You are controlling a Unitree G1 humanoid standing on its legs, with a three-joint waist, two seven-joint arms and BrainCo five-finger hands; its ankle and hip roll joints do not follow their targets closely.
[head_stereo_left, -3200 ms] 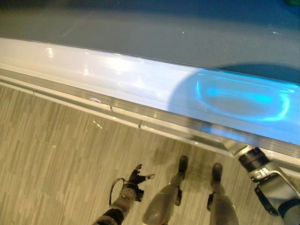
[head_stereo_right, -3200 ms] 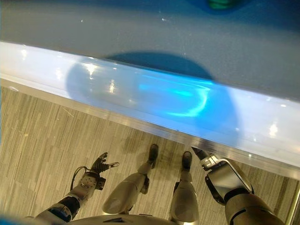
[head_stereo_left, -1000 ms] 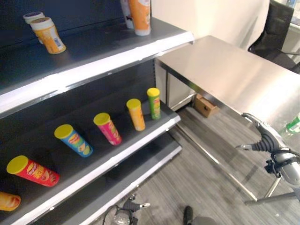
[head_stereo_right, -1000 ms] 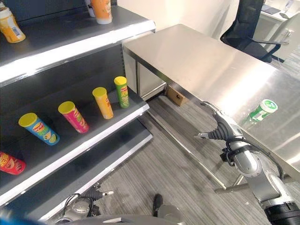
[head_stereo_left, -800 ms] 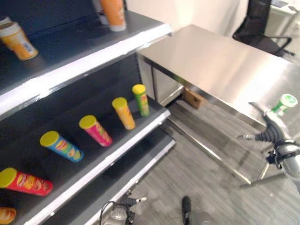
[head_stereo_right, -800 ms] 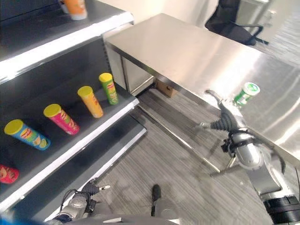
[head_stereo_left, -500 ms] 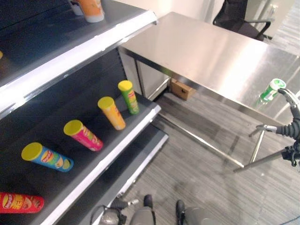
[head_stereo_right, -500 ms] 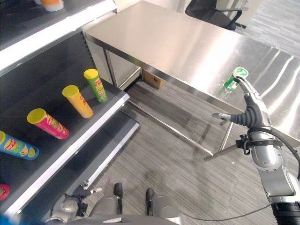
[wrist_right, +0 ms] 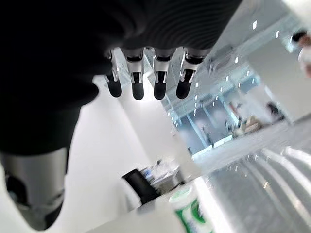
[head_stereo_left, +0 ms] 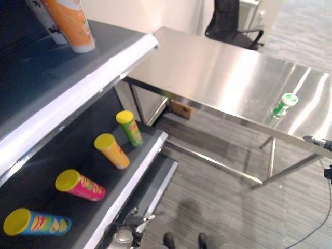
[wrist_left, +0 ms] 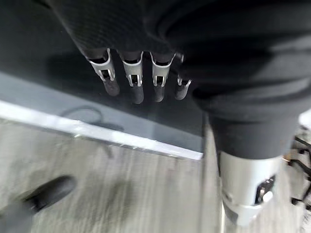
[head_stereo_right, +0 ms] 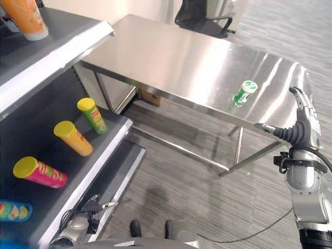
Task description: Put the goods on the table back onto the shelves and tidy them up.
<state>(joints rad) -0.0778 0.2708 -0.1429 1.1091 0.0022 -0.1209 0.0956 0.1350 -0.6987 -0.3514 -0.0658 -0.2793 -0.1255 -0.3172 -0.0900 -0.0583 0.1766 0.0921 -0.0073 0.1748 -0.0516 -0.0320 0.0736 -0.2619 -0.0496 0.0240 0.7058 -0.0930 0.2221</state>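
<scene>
Raised beside the table's near right corner, my right hand [head_stereo_right: 300, 129] holds nothing: its fingers [wrist_right: 137, 86] are straight and loosely spread, thumb pointing out toward the table edge. It hangs in the air, apart from the table top.

A green bottle [head_stereo_right: 244, 93] with a white cap stands upright on the steel table [head_stereo_right: 171, 57], near the right end and close to the front edge. It is near my right hand but well clear of the fingers. In my right wrist view the same bottle [wrist_right: 192, 211] shows past my fingertips, not touching them.

My left hand [head_stereo_right: 87, 210] hangs low by the bottom of the shelves [head_stereo_left: 98, 72], well above the floor [head_stereo_right: 197, 181]. Its fingers [wrist_left: 135, 85] are straight and relaxed, empty, with the dark lowest shelf board beyond them.

On the middle shelf four tubes stand upright in a row: a green tube [head_stereo_left: 129, 127] nearest the table, then an orange tube [head_stereo_left: 112, 150], a pink tube [head_stereo_left: 80, 185] and a blue tube [head_stereo_left: 36, 223], each with a yellow lid on top. On the top shelf an orange cup [head_stereo_left: 70, 23] stands near the front edge, with a white container [head_stereo_left: 51, 26] just behind it.

A black chair [head_stereo_right: 199, 15] stands beyond the far side of the table.
</scene>
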